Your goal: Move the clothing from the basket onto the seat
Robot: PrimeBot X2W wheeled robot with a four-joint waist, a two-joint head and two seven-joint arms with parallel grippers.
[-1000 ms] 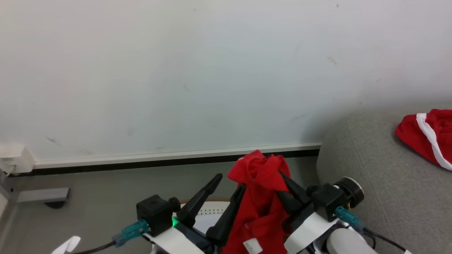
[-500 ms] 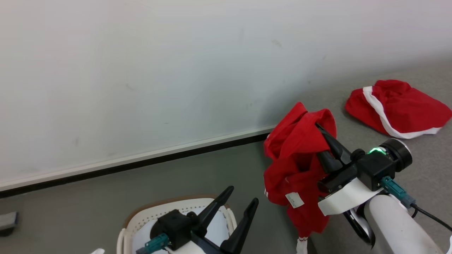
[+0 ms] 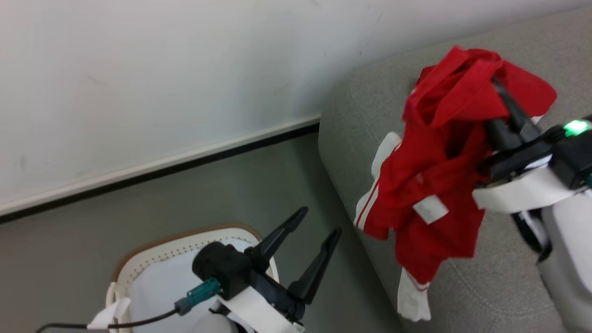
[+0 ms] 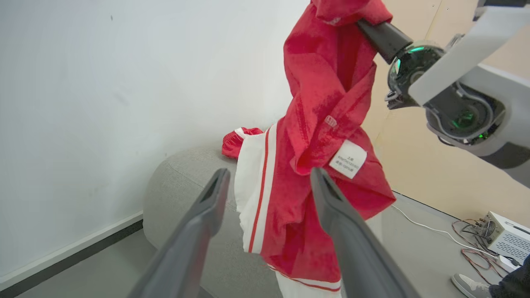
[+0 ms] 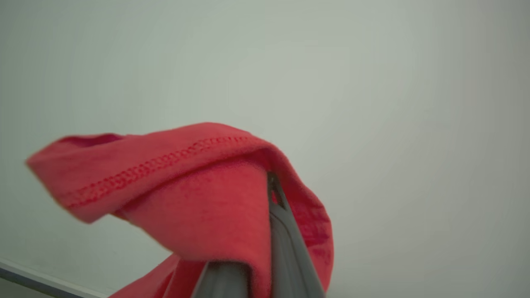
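Note:
A red garment of the clothing (image 3: 434, 175), with white stripes and a white label, hangs from my right gripper (image 3: 502, 99), which is shut on its top fold above the grey seat (image 3: 351, 120). The right wrist view has the red cloth (image 5: 198, 186) pinched between the shut fingers (image 5: 281, 244). My left gripper (image 3: 320, 222) is open and holds nothing, above the off-white basket (image 3: 185, 238) with its pale lining (image 3: 157, 282). In the left wrist view the open left gripper (image 4: 269, 174) points at the hanging garment (image 4: 323, 103). Another red garment (image 4: 234, 140) lies on the seat (image 4: 178, 194) behind it.
A white wall with a dark baseboard (image 3: 185, 157) runs behind the basket and the seat. Grey-green floor (image 3: 208, 189) lies between them. In the left wrist view a white box with loose wires (image 4: 507, 238) and a person's shoe (image 4: 468, 285) are on the floor at the far right.
The head camera has swung to the right. My right gripper has carried the red garment from beside the basket to above the seat. The left gripper has stayed open over the basket.

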